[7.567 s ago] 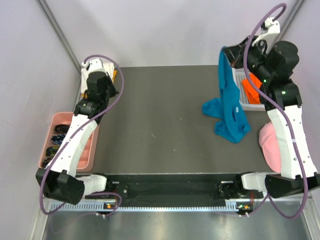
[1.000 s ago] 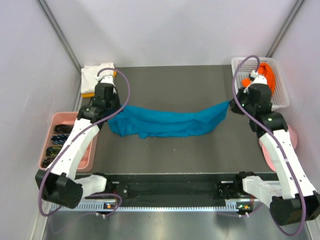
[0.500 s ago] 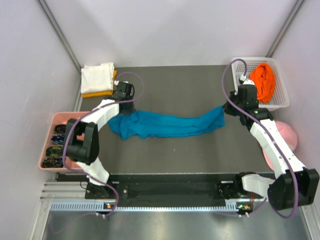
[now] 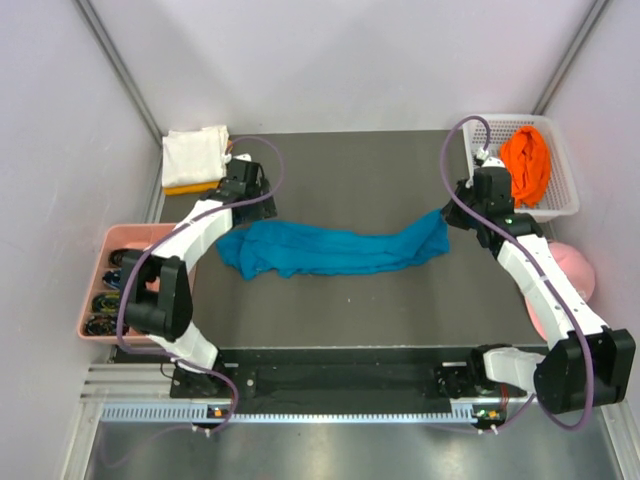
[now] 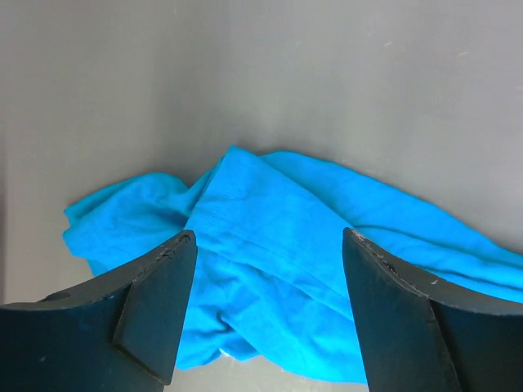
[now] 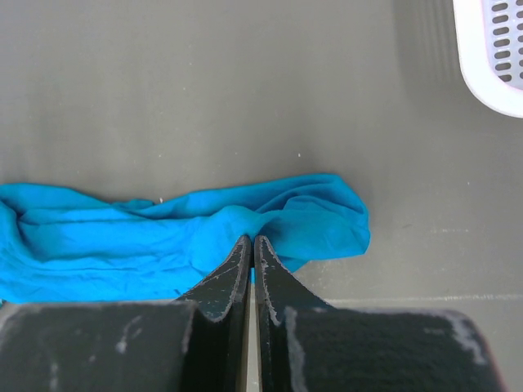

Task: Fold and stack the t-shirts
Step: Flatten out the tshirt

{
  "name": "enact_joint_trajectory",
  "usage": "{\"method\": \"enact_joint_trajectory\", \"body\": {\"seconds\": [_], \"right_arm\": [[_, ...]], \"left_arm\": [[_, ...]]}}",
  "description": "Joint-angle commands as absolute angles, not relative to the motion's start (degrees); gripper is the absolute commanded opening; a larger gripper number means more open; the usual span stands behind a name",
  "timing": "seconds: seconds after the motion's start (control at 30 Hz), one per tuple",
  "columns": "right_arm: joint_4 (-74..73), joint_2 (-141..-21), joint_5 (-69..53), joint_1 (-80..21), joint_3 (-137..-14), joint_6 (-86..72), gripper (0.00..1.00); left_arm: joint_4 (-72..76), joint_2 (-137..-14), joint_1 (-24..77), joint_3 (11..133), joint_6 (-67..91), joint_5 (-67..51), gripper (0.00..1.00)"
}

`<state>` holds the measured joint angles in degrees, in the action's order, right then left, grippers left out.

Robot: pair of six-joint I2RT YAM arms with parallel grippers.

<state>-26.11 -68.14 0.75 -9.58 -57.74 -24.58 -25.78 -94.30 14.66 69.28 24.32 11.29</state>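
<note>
The left gripper (image 5: 268,237) had let go and stood open above the teal-blue soft cloth t-shirt (image 4: 330,248), strung nine-to-three across the dark table (image 4: 350,170), while the right gripper (image 6: 249,238) was pinched shut on its three-o'clock end, its fingers hiding the caught fold.

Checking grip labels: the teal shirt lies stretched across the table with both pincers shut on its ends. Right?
Not quite. The left pincer is open over the teal shirt, as the left wrist view shows; only the right pincer is shut on its end. The rest holds.
</note>
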Motion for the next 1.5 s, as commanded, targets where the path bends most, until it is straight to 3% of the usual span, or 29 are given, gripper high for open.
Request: {"method": "enact_joint_trajectory", "body": {"seconds": [0.0, 0.43, 1.47], "right_arm": [[-23.9, -68.0, 0.3, -9.6, -57.6, -24.3, 0.00], [-24.1, -68.0, -1.4, -9.6, -57.7, -24.5, 0.00], [-24.8, -68.6, -1.1, -9.6, -57.9, -23.6, 0.00]], "left_arm": [[-24.5, -88.5, 14.6, 67.6, 25.3, 9.1, 0.77], [-22.3, -88.8, 14.9, 60.1, 25.8, 11.2, 0.74], [-16.4, -94.7, 9.8, 57.7, 28.6, 6.5, 0.59]]}}
